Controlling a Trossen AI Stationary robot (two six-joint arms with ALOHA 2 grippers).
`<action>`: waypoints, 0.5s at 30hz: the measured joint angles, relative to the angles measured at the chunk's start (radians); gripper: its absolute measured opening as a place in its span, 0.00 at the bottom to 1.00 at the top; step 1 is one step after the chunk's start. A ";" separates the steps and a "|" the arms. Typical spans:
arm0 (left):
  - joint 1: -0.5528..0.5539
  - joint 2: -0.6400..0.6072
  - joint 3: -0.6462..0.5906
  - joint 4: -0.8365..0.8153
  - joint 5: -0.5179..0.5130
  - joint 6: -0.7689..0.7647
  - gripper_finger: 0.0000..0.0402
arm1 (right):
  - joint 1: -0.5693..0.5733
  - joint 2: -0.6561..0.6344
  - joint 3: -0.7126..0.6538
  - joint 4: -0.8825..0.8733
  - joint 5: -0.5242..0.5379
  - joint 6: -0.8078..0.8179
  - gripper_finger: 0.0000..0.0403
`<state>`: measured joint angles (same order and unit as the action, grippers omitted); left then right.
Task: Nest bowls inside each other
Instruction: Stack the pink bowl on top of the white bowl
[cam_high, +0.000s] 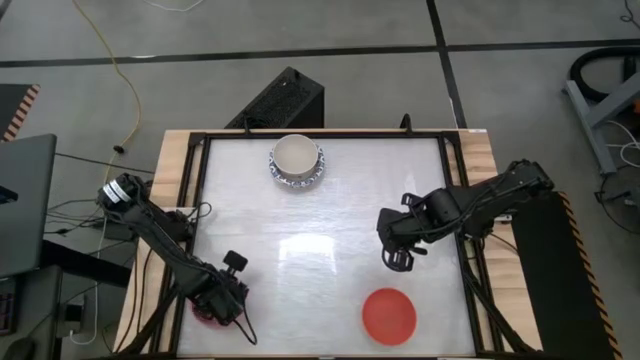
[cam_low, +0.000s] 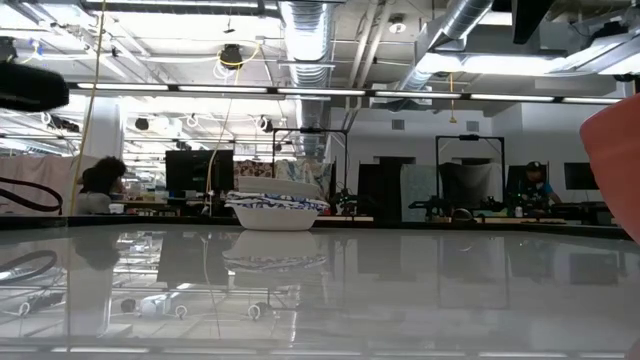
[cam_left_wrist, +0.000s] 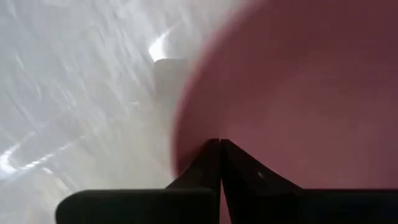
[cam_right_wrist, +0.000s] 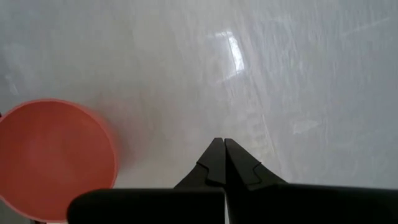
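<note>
- Left end effector clenched, fingers together, over the pink bowl at the tabletop's near-left corner
- Right end effector clenched, empty; red bowl just beside; stacked blue-rimmed bowls far side

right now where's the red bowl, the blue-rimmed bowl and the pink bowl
red bowl (cam_high: 389, 315): high view, middle of its inside
blue-rimmed bowl (cam_high: 297, 157): high view, its patterned rim
pink bowl (cam_left_wrist: 298, 93): left wrist view, its inner wall

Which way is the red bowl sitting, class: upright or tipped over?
Upright. From above, the red bowl shows a full round mouth facing up, and the right wrist view looks into its open, empty inside.
</note>
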<state>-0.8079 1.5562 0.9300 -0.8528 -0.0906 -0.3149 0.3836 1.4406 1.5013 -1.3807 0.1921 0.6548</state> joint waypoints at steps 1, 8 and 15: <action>0.003 0.000 -0.014 0.003 -0.010 0.015 0.00 | 0.000 -0.002 0.000 0.000 0.000 0.000 0.02; 0.036 -0.002 -0.068 -0.003 -0.111 0.045 0.00 | -0.007 -0.009 0.000 0.004 -0.006 0.001 0.02; 0.043 -0.072 -0.068 -0.045 -0.252 -0.066 0.00 | -0.033 -0.009 0.000 0.000 -0.006 -0.006 0.02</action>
<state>-0.7644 1.4840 0.8619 -0.8976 -0.3427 -0.3808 0.3509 1.4319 1.5013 -1.3804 0.1859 0.6487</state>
